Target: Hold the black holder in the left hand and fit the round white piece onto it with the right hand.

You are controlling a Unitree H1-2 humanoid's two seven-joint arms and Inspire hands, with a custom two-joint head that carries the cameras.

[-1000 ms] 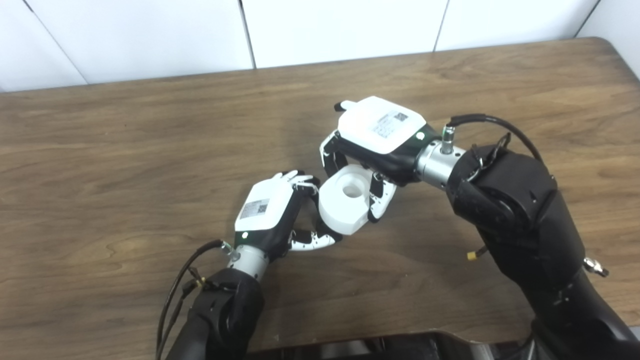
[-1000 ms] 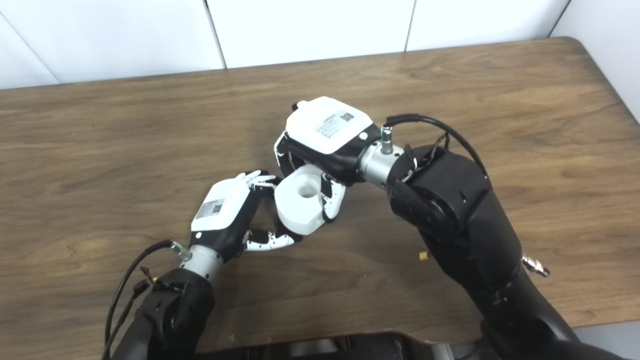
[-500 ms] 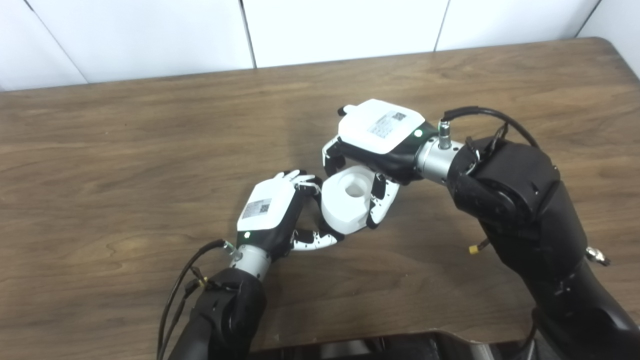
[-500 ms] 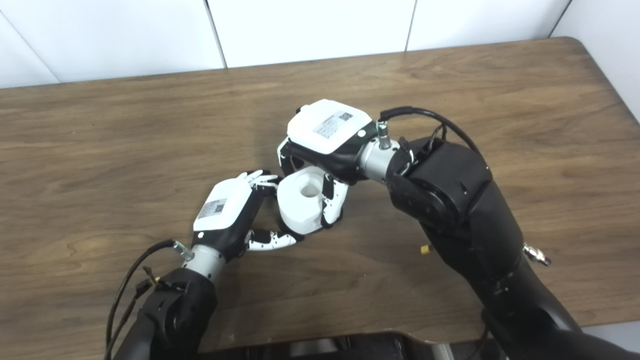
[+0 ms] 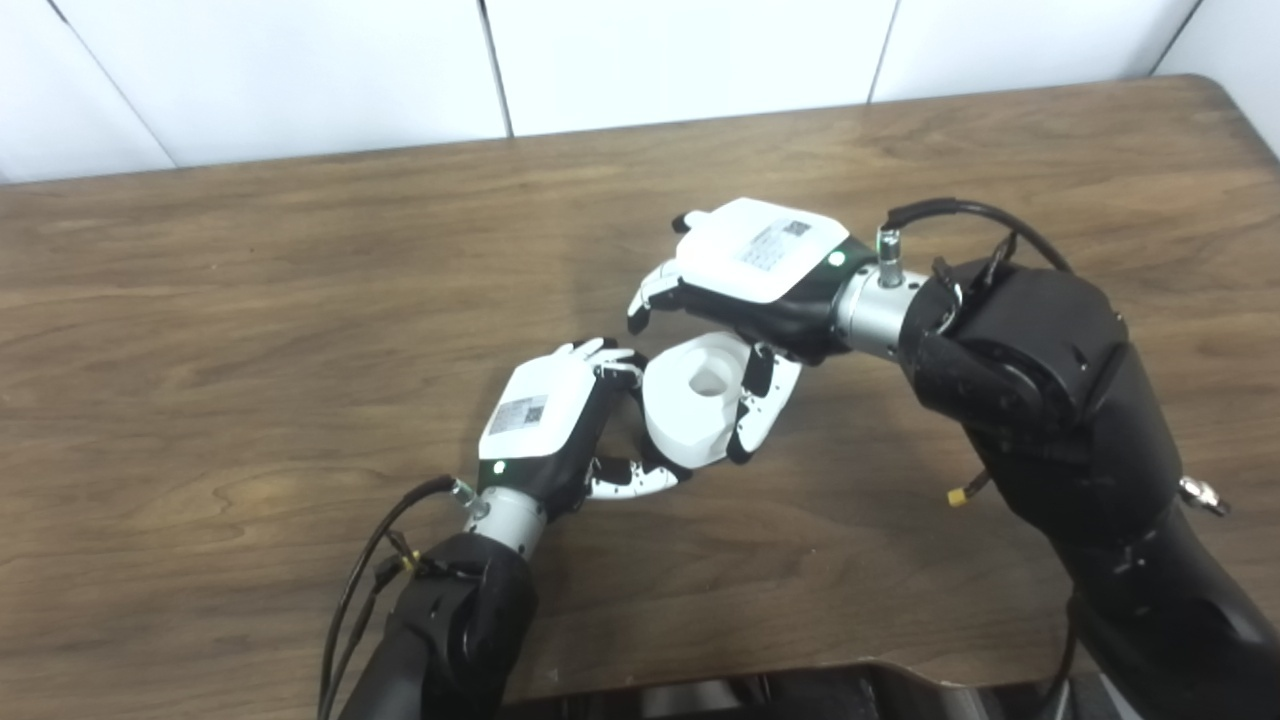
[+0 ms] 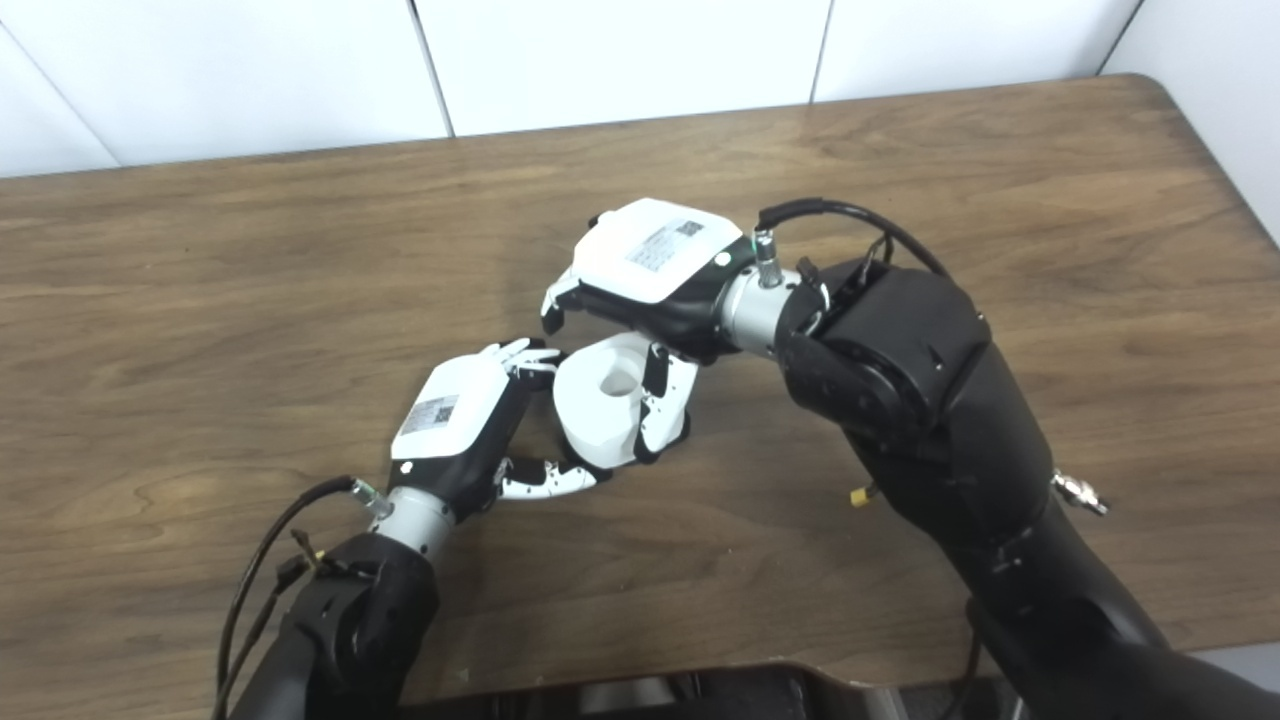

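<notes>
White round piece (image 5: 692, 405) low over wooden table (image 5: 250, 300), between both hands: left hand (image 5: 545, 425) clasping its near side; right hand (image 5: 745, 275) opened wide above.

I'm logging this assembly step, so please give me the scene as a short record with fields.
surface: wooden table
white piece: round white piece with a centre hole, between the two hands
left hand: left hand curled against the piece's left side
right hand: right hand above the piece, fingers lifted and spread, thumb beside its right side
black holder: hidden, cannot tell
</notes>
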